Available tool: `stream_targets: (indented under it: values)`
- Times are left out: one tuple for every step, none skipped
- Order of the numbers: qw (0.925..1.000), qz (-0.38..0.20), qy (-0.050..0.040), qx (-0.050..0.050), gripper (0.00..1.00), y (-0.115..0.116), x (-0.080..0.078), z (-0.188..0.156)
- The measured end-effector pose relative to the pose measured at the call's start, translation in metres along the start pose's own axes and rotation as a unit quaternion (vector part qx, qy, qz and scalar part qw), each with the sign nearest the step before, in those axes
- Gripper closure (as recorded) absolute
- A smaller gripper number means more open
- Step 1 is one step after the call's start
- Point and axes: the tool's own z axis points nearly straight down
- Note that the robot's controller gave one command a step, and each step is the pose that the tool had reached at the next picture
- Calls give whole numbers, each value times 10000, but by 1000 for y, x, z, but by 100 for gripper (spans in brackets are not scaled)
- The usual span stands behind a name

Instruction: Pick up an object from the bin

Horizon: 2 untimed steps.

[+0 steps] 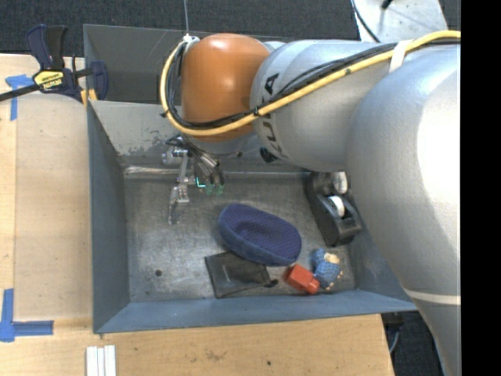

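Left floor (pixel 149 241) bare — blue cap (pixel 260 235) mid-bin.

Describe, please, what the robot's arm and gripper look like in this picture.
The arm is thick, rounded, silver-grey, with black lettering. A glossy orange dome covers its wrist, ringed by yellow and black cables. The gripper is small, of grey metal.

tape dispenser (pixel 337 212) partly covered by the arm (pixel 376 116); dark flat pouch (pixel 239 275) overlapped by blue cap (pixel 258 235); small toy (pixel 327 267) not resolved.

The round knitted cap (pixel 258 235) is showing dark blue with fine mesh; the small plastic block (pixel 300 278) is showing red.
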Motion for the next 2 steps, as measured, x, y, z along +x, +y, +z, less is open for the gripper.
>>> stream_targets:
  values:
    - [9918,1277,-42,-25,0,-59,-8,72]
    - [9918,1272,-94,-29,0,-108,45,71]
